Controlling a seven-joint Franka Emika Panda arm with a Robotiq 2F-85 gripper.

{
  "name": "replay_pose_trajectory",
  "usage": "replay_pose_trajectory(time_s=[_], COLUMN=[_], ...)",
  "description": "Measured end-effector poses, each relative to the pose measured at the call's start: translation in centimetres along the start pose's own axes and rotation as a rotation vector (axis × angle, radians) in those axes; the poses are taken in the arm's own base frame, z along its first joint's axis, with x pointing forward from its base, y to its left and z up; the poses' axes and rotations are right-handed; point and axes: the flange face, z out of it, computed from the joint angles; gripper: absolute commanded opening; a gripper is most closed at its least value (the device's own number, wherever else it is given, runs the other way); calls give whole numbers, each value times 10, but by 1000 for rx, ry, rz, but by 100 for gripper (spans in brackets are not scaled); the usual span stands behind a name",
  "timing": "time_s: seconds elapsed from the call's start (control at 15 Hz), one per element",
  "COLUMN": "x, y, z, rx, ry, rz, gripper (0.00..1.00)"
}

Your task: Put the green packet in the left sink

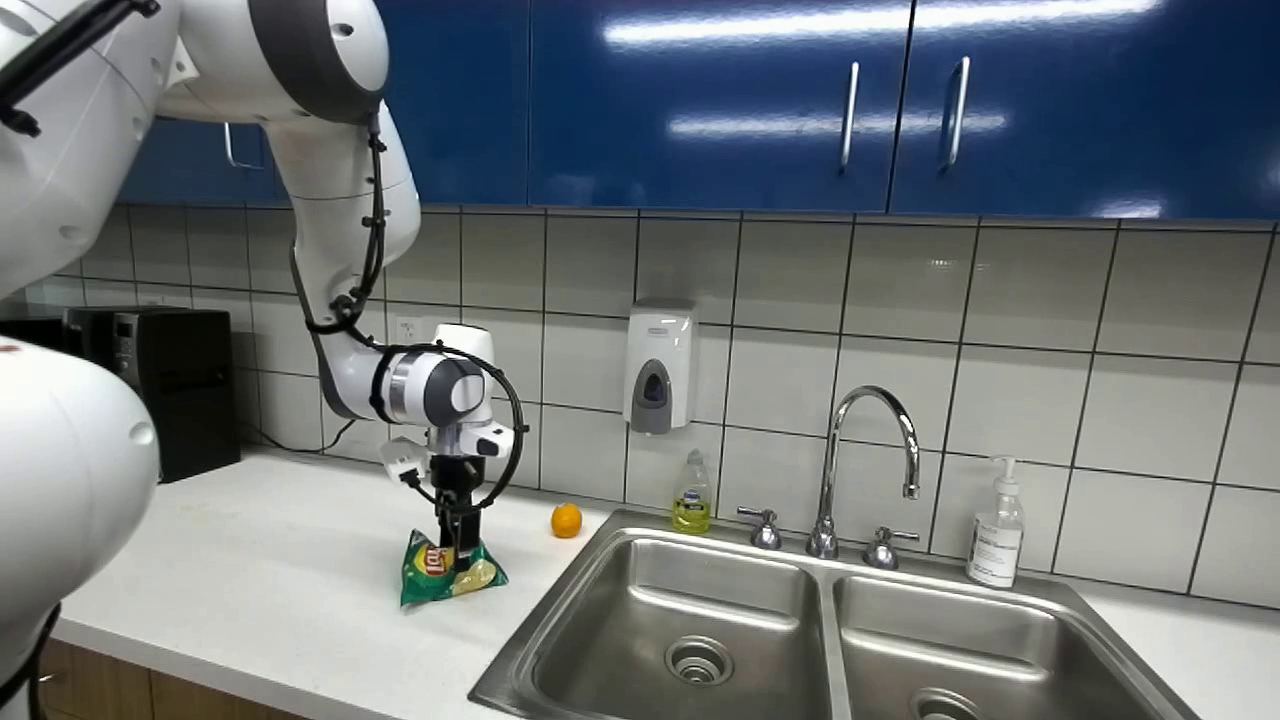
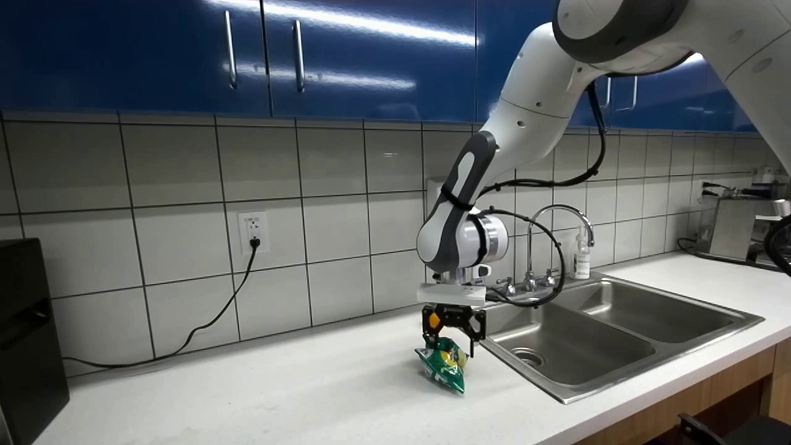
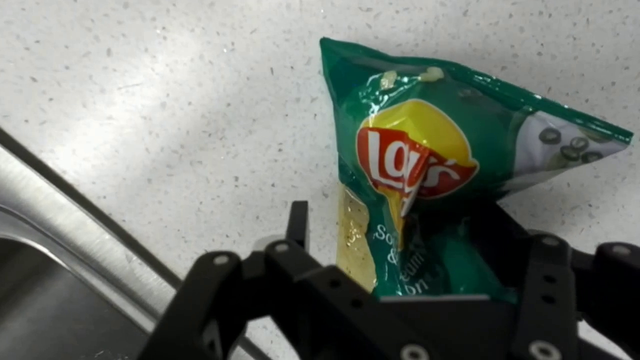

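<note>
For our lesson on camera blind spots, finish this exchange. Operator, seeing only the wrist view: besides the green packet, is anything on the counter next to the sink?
Observer: Yes, what looks like an orange, left of the sink in an exterior view.
Operator: One compartment or more?
Observer: Two: a left basin and a right basin.
Operator: Which is nearer the packet?
Observer: The left one, in both exterior views.

The packet [image 3: 487, 140] is green, its logo [image 3: 417, 150] red and yellow, the claw [image 2: 452, 348] black, the counter [image 3: 235, 125] speckled white.
</note>
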Motion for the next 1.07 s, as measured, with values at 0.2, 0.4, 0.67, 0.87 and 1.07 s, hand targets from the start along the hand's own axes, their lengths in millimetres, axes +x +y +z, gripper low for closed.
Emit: replay_pose_trajectory(time_s=[0.2, 0.4, 0.67, 0.87, 1.07], x=[0, 0, 1, 3, 4], y=[-1, -1, -2, -4, -4], z=[1, 2, 1, -3, -4], rx=[0, -2, 0, 7, 9], ry=[0, -1, 1, 8, 10], rz=[-1, -2, -2, -1, -1], gripper=[27, 5, 0, 0, 0])
